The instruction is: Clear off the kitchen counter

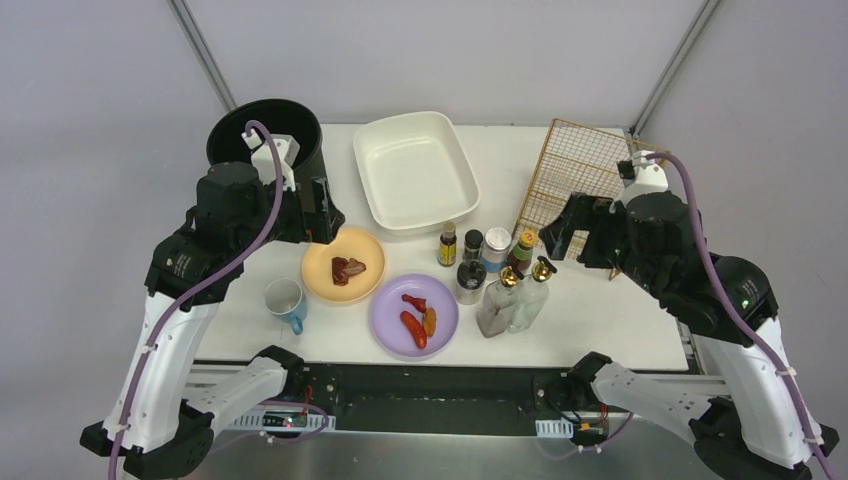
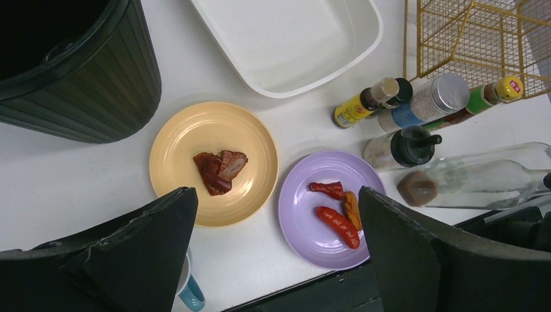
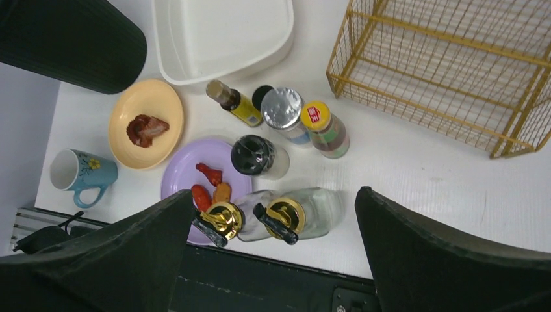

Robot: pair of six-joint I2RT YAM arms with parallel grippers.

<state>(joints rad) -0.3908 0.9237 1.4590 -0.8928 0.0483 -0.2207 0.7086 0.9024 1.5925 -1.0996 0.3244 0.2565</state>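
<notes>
Black bin (image 2: 97,91) sat back-left, white basin (image 1: 415,170) beside it, gold wire rack (image 1: 575,165) back-right. Yellow plate (image 1: 320,255) held brown meat (image 1: 347,268). Purple plate (image 1: 390,300), just beside it, held red sausage pieces (image 1: 412,328). Blue mug (image 1: 286,302) stood near the yellow plate. Bottles and jars (image 1: 495,250) clustered between purple plate and rack.

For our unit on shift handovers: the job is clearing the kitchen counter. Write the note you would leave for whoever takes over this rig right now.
Left pincer: open, empty, hovering over the plates.
Right pincer: open, empty, raised near the gold wire rack.
On the kitchen counter: yellow plate with meat, purple plate with sausages, mug, seasoning jars, glass bottles, black bin, white basin.
Done: nothing visible; basin and rack hold nothing.
Left: all of it.
</notes>
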